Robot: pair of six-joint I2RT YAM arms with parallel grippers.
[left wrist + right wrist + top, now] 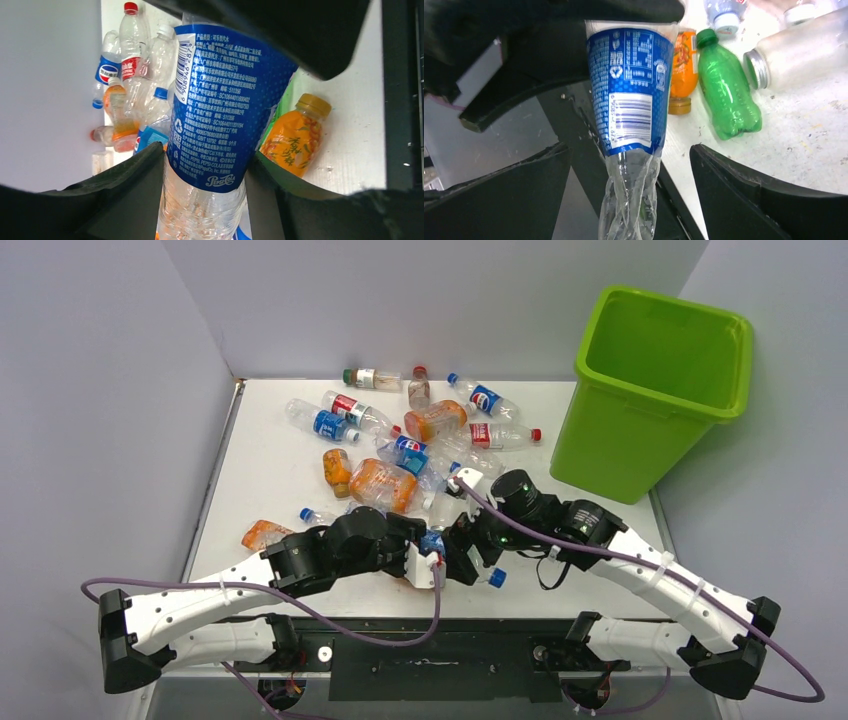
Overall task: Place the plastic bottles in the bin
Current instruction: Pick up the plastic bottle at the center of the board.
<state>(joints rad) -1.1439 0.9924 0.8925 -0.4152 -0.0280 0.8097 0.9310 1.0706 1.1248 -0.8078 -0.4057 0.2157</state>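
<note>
Left arm (230,590) and right arm (650,570) meet at six o'clock on the surface (270,470). At two o'clock stands the bin (650,410), with loose bottles (420,430) toward twelve. Best, I judge, to lift the blue-labelled bottle (220,105) clear of the other arm before swinging toward the rim. Left end effector (205,165) is clamped on its label; right end effector (630,150) gapes wide around it, touching nothing.

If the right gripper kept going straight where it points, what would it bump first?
The right gripper would likely hit the blue-label bottle sitting between its open fingers, though depth is unclear.
</note>
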